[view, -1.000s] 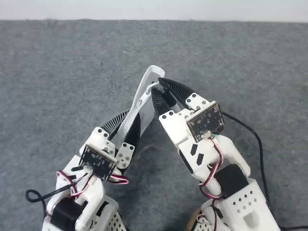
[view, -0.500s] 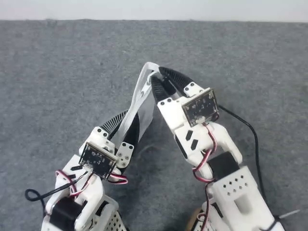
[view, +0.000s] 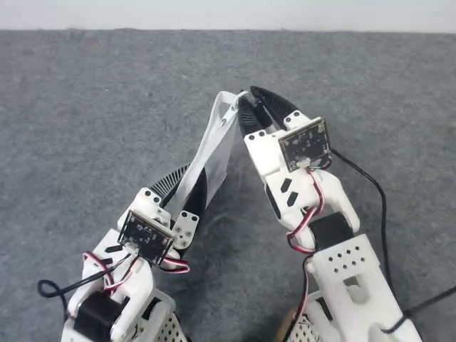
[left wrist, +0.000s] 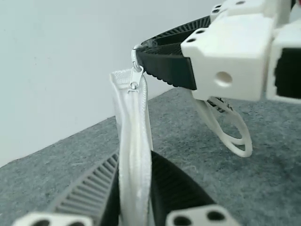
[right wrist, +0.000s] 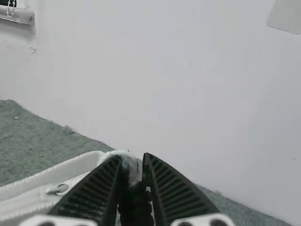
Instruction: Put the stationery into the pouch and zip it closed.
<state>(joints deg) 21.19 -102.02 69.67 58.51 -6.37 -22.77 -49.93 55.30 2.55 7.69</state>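
Above a grey felt-covered table [view: 85, 107], at the centre of the high view, two robot arms hold a white pouch [view: 214, 146] stretched between them, clear of the surface. From the lower left of the frame the left gripper [view: 191, 179] is clamped on the pouch's near end, its ribbed black fingers [view: 171, 182] pressed against either side of the fabric. From the lower right the right gripper [view: 247, 97] reaches to the upper centre, where its fingers are pinched together on the pouch's far end, at the zip pull [left wrist: 135, 77]. The pouch runs as a narrow band from the middle of the frame up and to the right, twisted along its length. The left wrist view shows the pouch [left wrist: 134, 155] rising edge-on out of the left gripper [left wrist: 134, 162], its slider at the far end just beside the tip of the right gripper [left wrist: 139, 51]; the teeth between slider and left gripper look joined. The right wrist view shows the right gripper [right wrist: 131, 157] with a wad of white material squeezed between its tips, and the pouch [right wrist: 42, 193] trailing away as a flat strip. A black cable [view: 377, 206] curves beside the right arm at the right of the high view, and a pale wall [view: 214, 14] edges the top of the frame
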